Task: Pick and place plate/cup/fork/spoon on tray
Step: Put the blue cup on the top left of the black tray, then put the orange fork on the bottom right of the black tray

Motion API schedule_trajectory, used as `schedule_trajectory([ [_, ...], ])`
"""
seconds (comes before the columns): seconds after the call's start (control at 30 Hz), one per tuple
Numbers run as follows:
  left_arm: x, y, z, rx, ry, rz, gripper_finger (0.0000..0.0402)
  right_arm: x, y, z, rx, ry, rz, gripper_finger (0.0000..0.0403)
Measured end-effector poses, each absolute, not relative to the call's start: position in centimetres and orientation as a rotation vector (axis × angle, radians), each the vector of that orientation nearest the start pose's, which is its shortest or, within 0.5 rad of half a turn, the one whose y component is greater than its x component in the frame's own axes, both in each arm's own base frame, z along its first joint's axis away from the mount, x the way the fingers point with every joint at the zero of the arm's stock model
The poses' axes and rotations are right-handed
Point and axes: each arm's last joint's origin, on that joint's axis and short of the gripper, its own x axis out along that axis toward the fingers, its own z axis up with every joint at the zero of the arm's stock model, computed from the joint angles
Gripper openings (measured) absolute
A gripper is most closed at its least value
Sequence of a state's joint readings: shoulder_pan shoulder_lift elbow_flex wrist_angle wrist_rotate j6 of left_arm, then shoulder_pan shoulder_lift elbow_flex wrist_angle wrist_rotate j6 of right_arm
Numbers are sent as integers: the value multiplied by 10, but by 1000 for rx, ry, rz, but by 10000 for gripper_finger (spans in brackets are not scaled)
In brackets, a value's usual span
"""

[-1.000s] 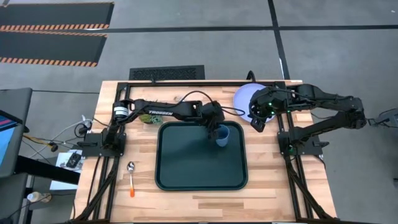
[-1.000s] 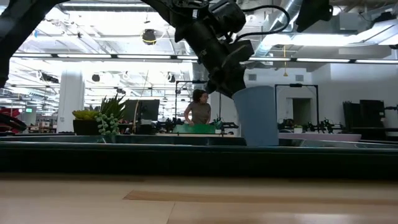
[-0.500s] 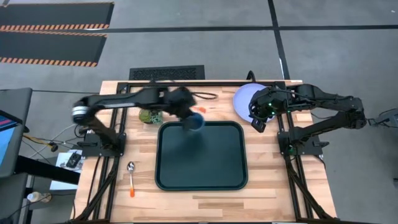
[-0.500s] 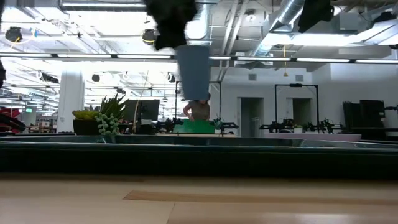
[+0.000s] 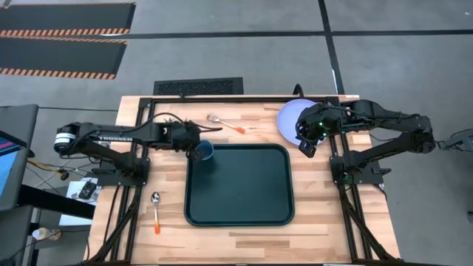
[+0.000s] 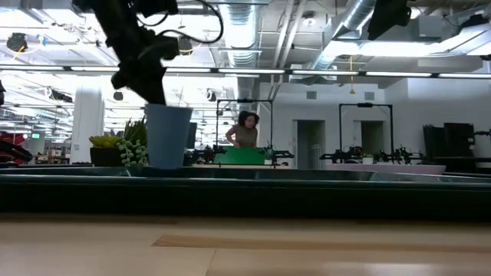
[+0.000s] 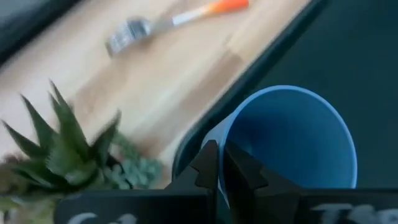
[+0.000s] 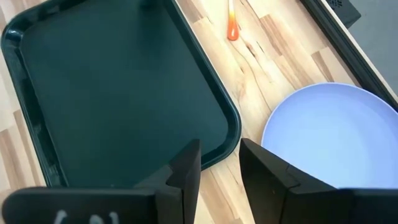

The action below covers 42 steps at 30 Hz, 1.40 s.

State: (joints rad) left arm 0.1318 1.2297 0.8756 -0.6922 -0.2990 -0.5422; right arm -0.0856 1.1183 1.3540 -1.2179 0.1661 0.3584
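My left gripper (image 5: 195, 146) is shut on the blue cup (image 5: 205, 151) over the far left corner of the dark green tray (image 5: 240, 207). In the low view the cup (image 6: 167, 136) stands upright with its base at rim height; whether it rests on the tray I cannot tell. My right gripper (image 5: 304, 145) is open and empty beside the lavender plate (image 5: 292, 117) at the far right. The fork (image 5: 225, 122) lies beyond the tray. The spoon (image 5: 157, 209) lies left of the tray. My left gripper holds the cup by its rim (image 7: 219, 138) on the side toward the table's left, one finger (image 7: 244, 169) inside and one finger (image 7: 205, 167) outside. The fingers come slanting down from the table's left. The cup stands upright, its mouth up.
A small green spiky plant (image 7: 68, 149) stands on the table just left of the cup, close under my left arm. The tray's floor (image 8: 112, 81) is bare. Black frame rails (image 5: 347, 199) run along the table's sides. A person (image 6: 245, 132) stands far off in the room.
My left gripper has lifted the cup up from the tray's far right part, swung it toward the table's left edge, and brought it down again at the tray's far left corner. It has stayed shut on the cup, which remains upright.
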Motion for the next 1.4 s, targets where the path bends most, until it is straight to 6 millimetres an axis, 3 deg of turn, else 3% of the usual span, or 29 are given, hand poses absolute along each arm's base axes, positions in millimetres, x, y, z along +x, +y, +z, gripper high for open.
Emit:
schedule_trajectory([
  [0.37,221,37,223,-464,960,651,0,181,-20,376,288,930,-404,134],
  [0.63,219,44,222,-481,962,680,12,181,-20,376,288,930,-404,134],
  [0.8,219,45,223,-478,959,685,54,181,-20,376,288,930,-404,134],
  [1.07,221,44,225,-497,962,656,162,181,-20,376,287,930,-404,133],
  [1.23,224,44,244,-519,913,619,208,181,-20,377,270,931,-397,133],
  [1.4,226,44,266,-515,886,615,221,185,-23,380,247,871,-431,133],
])
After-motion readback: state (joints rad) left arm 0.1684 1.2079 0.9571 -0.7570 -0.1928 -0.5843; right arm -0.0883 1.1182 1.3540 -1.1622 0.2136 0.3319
